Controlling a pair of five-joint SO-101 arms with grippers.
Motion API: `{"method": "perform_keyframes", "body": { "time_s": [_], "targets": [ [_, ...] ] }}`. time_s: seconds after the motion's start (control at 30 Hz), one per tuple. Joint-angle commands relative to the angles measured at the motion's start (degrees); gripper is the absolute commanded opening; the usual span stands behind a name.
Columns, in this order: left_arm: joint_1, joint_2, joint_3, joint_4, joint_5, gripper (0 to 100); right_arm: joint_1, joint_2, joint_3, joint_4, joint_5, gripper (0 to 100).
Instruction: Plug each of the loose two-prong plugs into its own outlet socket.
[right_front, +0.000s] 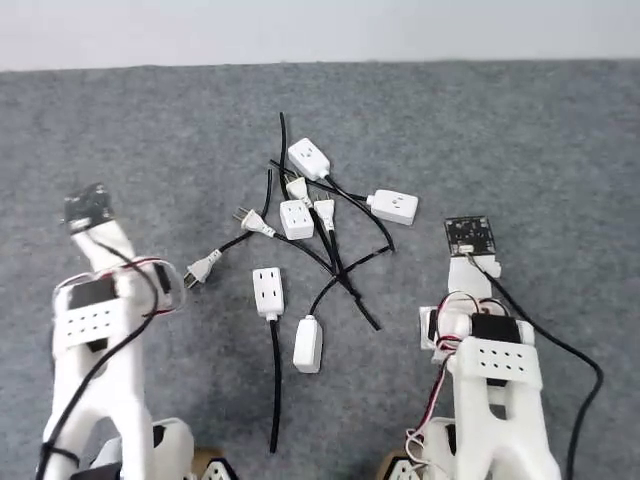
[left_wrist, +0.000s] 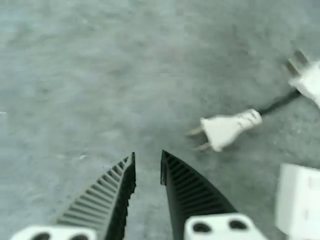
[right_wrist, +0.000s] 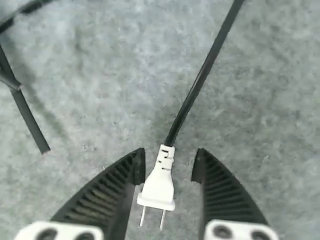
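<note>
I'm working in soft, even light. From the high camera the grey bench (right_front: 150, 120) is evenly bright, and faint, diffuse shadows hug the cords (right_front: 275, 380) and the white sockets (right_front: 268, 290). Off to one side of the right claw (right_wrist: 168, 150), a black cord (right_wrist: 22, 112) lays a broad, pale shadow on the felt. The white plug (right_wrist: 159, 182) between its fingers shows bright. Ahead of the left claw (left_wrist: 147, 154) and to its side, the other plug (left_wrist: 225, 129) is bright enough to look nearly washed out, with a dim smudge of shadow beneath it.
</note>
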Motion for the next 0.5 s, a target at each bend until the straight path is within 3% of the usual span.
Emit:
{"method": "perform_keyframes", "body": {
  "time_s": [0.0, 0.17, 0.33, 0.47],
  "targets": [
    [-5.89, -1.49, 0.04, -1.23, -1.49, 8, 1.01, -1.63, -1.32, -1.19, -2.29, 9.4],
    [-10.46, 0.18, 1.54, -1.32, -10.2, 8, 3.03, -1.63, -2.2, -1.27, -2.64, 2.9],
    [-12.75, 4.31, 1.01, -7.47, -10.02, 8, 3.65, -1.45, -2.81, 0.4, -2.73, 0.9],
    [-12.57, 6.77, 0.04, -7.74, -10.29, 8, 3.47, -0.92, -2.55, 0.75, -5.45, 1.3]
  ]
}}
